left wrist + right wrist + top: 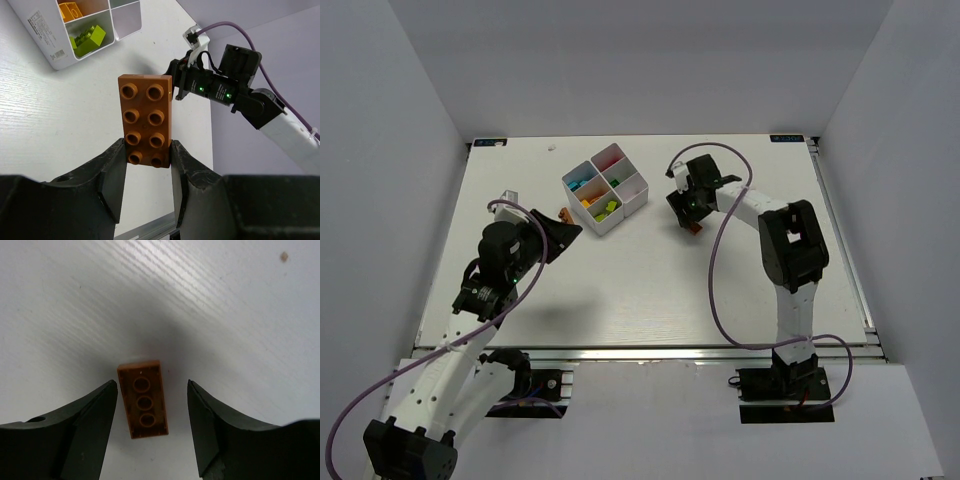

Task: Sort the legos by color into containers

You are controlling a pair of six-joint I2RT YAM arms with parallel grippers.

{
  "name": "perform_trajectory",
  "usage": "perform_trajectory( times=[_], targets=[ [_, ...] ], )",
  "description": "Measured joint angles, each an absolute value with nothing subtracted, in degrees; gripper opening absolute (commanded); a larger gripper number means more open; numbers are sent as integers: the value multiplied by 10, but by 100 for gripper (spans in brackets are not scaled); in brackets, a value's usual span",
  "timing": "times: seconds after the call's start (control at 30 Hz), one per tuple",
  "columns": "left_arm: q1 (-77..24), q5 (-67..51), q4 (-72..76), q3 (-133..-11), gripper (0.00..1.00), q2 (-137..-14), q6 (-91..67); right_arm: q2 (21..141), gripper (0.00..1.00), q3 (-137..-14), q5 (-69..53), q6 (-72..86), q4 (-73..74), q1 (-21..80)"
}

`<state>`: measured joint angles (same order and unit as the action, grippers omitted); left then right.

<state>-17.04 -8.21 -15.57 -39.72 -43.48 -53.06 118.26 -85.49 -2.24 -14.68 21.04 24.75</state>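
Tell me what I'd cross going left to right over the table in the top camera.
left gripper, clamped on an orange brick → white tray → right gripper, open over a second orange brick

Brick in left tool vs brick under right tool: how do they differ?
Grip: left brick is clamped by the left tool; right brick lies loose on the table inside the open right tool. Face: left brick shows eight studs; right brick shows its hollow underside. Both orange-brown.
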Motion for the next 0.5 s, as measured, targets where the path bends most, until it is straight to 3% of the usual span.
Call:
perform_trajectory(
  times=[0.5],
  targets=[
    [-170,-82,-157,-397,0,-434,-530,1221,59,-900,-28,-159,232,248]
  ],
)
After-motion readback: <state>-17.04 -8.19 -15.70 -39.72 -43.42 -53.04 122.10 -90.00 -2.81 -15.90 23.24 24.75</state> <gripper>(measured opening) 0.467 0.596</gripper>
